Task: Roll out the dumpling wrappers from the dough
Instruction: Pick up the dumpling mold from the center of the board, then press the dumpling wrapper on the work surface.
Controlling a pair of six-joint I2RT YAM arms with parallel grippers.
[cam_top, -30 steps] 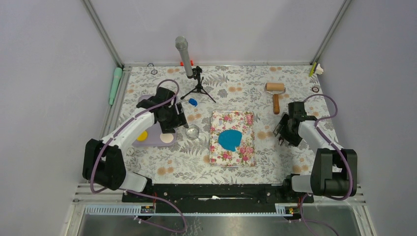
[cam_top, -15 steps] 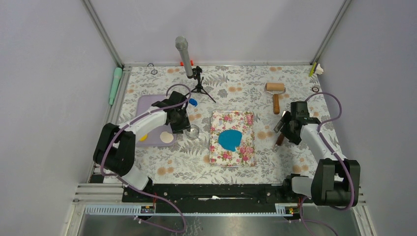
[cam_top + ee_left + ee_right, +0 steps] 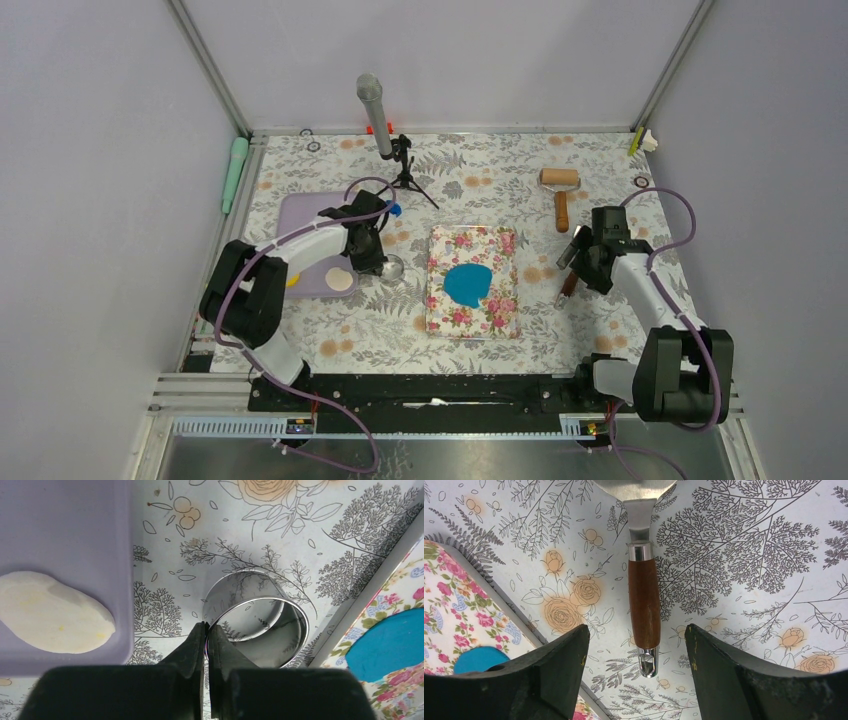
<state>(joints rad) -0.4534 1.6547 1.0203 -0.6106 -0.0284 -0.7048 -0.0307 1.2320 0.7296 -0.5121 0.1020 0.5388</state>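
- Left hand [image 3: 205,629] is clamped on the rim of the metal ring [image 3: 240,587], near the blue dough [image 3: 392,645].
- Right hand [image 3: 636,632] hangs with its fingers apart over a wooden-handled tool [image 3: 644,605].

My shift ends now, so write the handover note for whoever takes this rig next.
Left gripper: fingers shut on the metal ring's wall, beside the floral mat.
Right gripper: open, over the wooden-handled tool lying on the table.
Dough: flattened blue sheet on the mat; small blue lump near the microphone stand; roller far right.
Done: sheet rolled flat. Left: no round wrappers cut from the blue sheet yet.
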